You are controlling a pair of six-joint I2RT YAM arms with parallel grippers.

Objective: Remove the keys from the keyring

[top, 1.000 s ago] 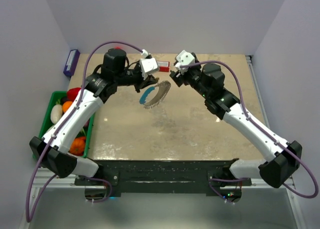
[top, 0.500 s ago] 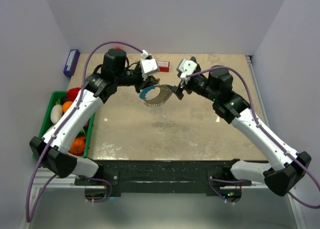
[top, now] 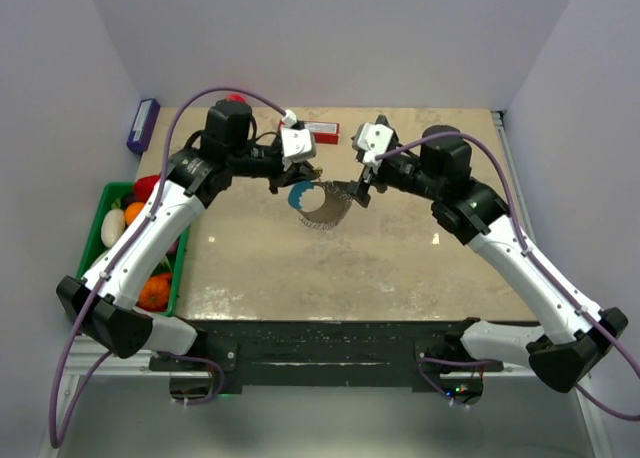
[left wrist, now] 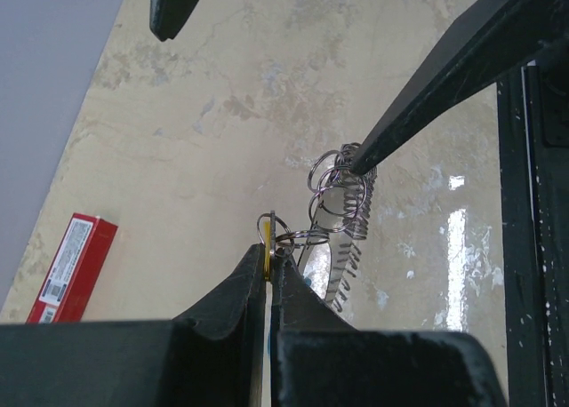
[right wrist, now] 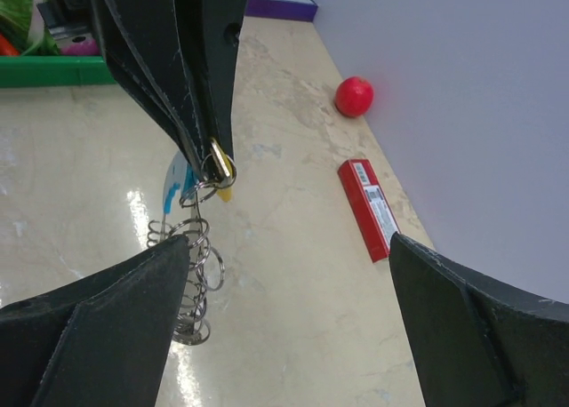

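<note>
Brass key (right wrist: 221,174), seemingly one, pinched in left end effector (left wrist: 269,254), one keyring (top: 325,209) dangling.

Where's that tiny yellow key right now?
In the right wrist view, the tiny brass-yellow metal key sits pinched in the left claw, just above the dangling silvery chain keyring.

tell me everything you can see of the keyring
The keyring is a floppy loop of silvery wire rings strung like a coil, metal by its look, with a light-blue curved segment along one side. It hangs from the left gripper, which is shut on the brass key at its top. One finger of the open right gripper reaches its far rings.
</note>
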